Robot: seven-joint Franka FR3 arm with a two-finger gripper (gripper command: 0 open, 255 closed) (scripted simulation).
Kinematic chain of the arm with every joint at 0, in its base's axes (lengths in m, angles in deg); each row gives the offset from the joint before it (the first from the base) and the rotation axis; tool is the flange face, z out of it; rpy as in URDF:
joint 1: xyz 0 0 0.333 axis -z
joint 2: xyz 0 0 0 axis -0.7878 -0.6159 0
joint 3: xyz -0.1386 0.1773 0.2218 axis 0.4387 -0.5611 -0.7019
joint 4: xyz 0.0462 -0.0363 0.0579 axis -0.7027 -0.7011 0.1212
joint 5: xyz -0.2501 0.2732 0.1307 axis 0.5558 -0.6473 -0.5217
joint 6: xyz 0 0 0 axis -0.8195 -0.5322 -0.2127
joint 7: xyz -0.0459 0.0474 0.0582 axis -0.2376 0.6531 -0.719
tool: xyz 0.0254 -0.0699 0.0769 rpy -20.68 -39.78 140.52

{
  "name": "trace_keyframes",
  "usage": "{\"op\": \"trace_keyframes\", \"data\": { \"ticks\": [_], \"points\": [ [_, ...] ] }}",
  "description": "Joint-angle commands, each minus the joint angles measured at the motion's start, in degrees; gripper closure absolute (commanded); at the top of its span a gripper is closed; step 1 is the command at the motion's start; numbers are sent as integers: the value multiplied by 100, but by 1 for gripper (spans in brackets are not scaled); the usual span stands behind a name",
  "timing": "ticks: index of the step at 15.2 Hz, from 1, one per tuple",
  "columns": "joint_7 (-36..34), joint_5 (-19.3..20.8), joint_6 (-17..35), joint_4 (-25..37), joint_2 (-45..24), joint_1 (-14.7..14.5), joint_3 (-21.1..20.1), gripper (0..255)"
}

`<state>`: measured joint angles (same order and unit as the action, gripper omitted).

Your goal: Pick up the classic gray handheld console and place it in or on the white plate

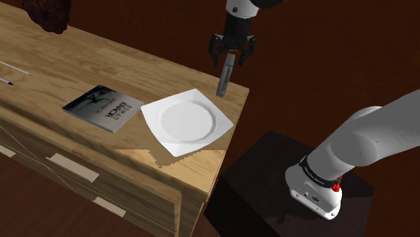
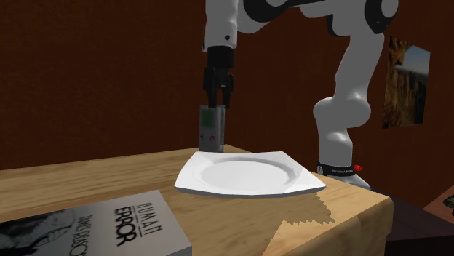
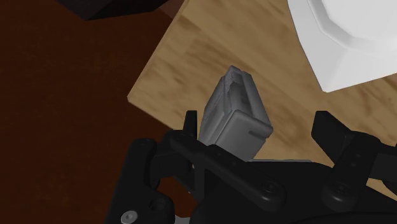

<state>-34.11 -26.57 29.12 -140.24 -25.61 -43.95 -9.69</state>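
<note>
Pickup isn't done yet. We see black two-finger gripper (image 2: 217, 102) open at top end of upright grey boxy handheld console (image 2: 212, 129). Console stands just beside corner of square white plate (image 2: 305, 180), not over it, on light wooden table (image 1: 60, 67). Left: close on console, lift, carry over plate, lower, release.

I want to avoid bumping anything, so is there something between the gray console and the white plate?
Nothing visible does. The console stands upright on the table just beside the plate, bare wooden table between them. The book lies on the plate's other side, out of the path.
</note>
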Motion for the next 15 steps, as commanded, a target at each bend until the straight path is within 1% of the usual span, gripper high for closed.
{"op": "trace_keyframes", "data": {
  "ticks": [1,3,11,12,15],
  "points": [
    [-13,3,176,-140,-31,1,-14,0],
    [-17,5,300,-241,-55,1,-23,0],
    [-17,5,299,-239,-56,1,-23,0],
    [-17,5,299,-239,-56,1,-23,255],
    [-17,5,299,-239,-57,1,-23,255]
  ]
}}
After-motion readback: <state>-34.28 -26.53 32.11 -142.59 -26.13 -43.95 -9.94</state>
